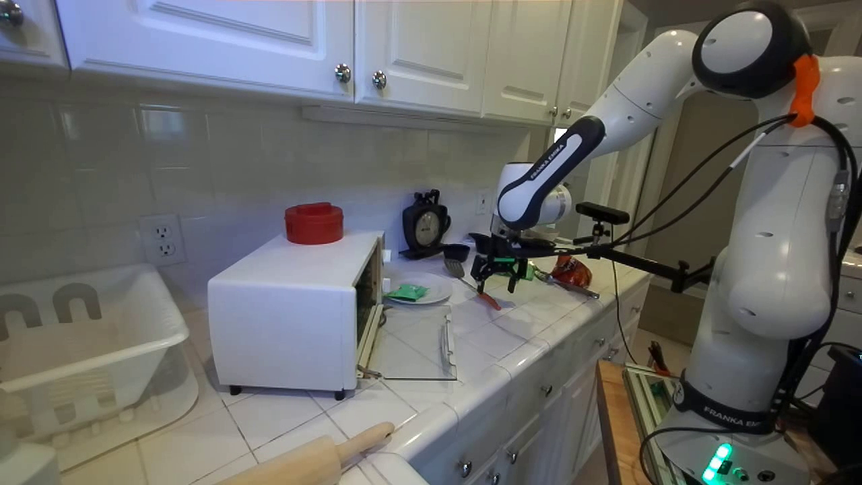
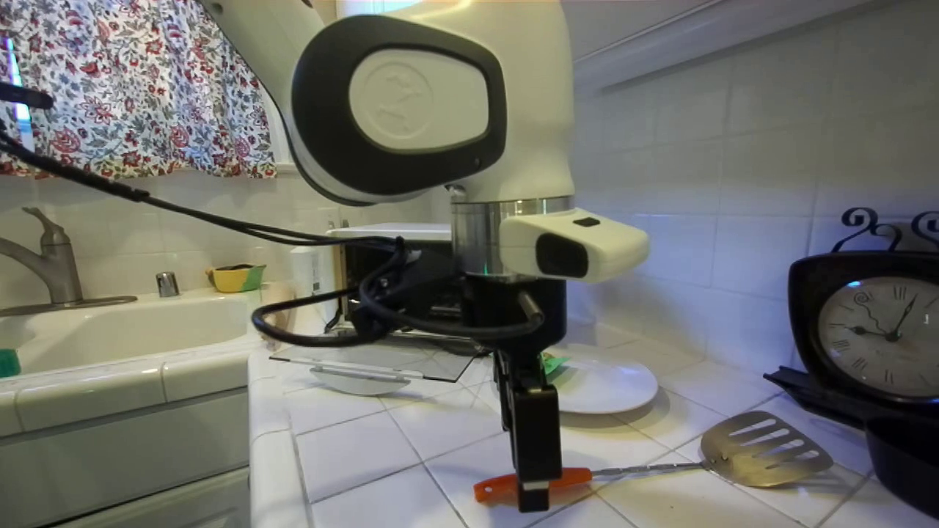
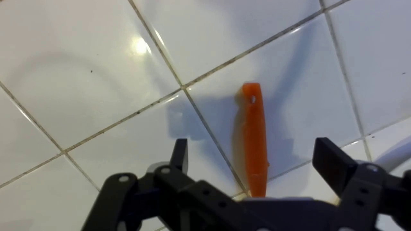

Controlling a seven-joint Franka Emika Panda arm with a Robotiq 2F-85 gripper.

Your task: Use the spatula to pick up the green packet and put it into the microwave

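White tiled counter — microwave, orange-handled spatula near 1 white plate, rolling pin, black clock

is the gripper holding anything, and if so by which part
Nothing is held: the gripper is open, jaws apart, with gaps on both sides of the spatula handle in the wrist view.

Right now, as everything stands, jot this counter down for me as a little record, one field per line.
Spatula: lying on the counter, orange handle
Gripper: open, handle between its jaws in the wrist view, not gripped
Packet: green, on the white plate
Microwave: white, glass door lowered open
On top of microwave: round red container
Clock: black frame, by the wall
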